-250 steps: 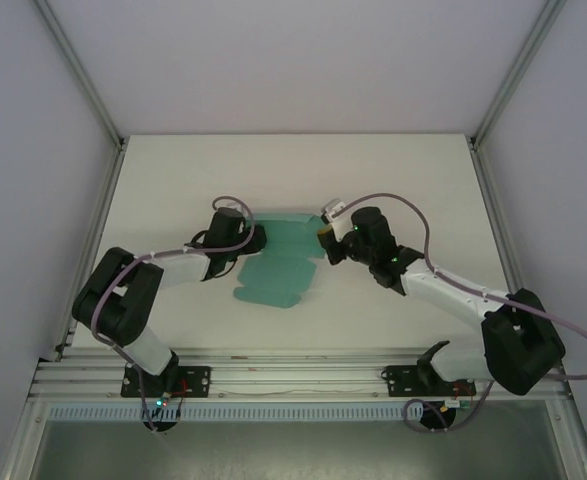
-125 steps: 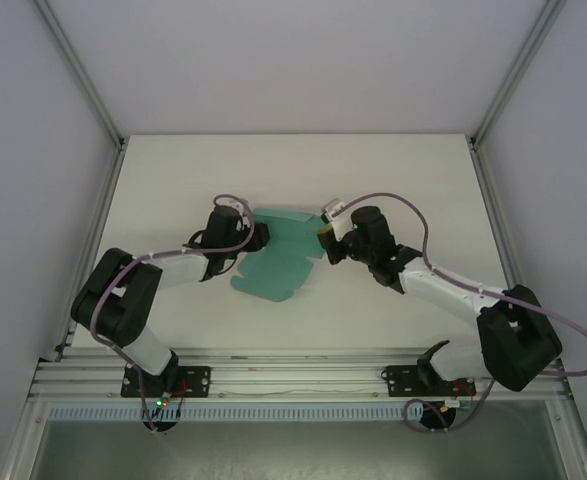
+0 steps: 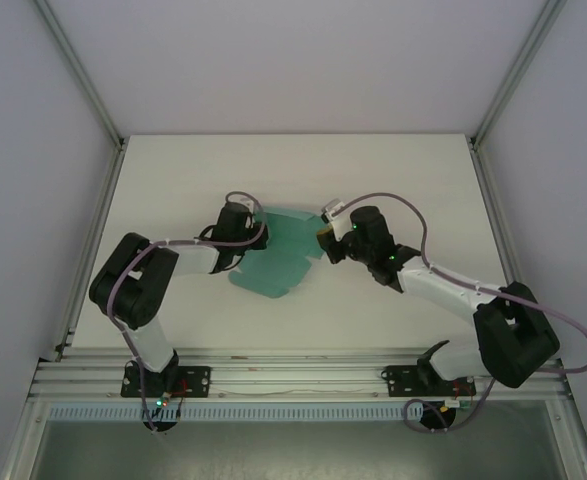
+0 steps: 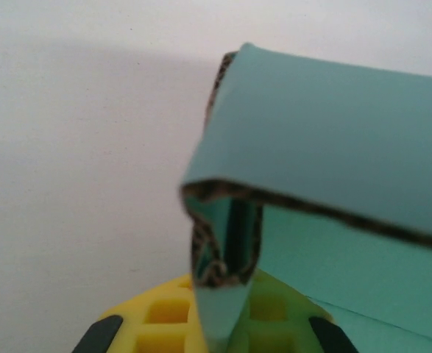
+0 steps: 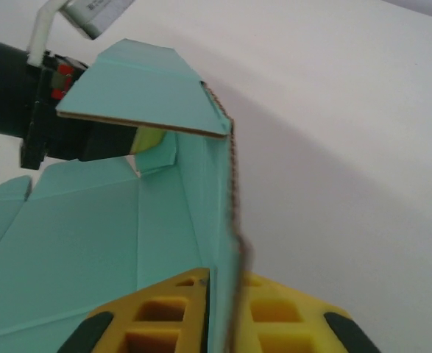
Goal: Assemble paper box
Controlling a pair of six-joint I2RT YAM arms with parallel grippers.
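Observation:
The paper box (image 3: 278, 258) is a teal card blank, partly folded, lying mid-table between both arms. My left gripper (image 3: 256, 233) is at its left edge; in the left wrist view the yellow fingers (image 4: 164, 316) are shut on a folded flap (image 4: 227, 250), with a wider panel of the paper box (image 4: 326, 125) folded over above them. My right gripper (image 3: 323, 243) is at the box's right edge. In the right wrist view an upright side wall (image 5: 219, 220) runs between its yellow fingers (image 5: 164, 312), which sit close against it. The left gripper (image 5: 148, 140) shows beyond, under a raised flap (image 5: 138, 84).
The white table (image 3: 373, 180) is bounded by aluminium frame rails, with a rail (image 3: 303, 378) along the near edge by the arm bases. Bare table lies behind the box and to the far left and right. Cables loop over both wrists.
My left gripper has shut on the box's left flap and its arm has drawn in. The box's near end has swung slightly left. The right arm has barely moved.

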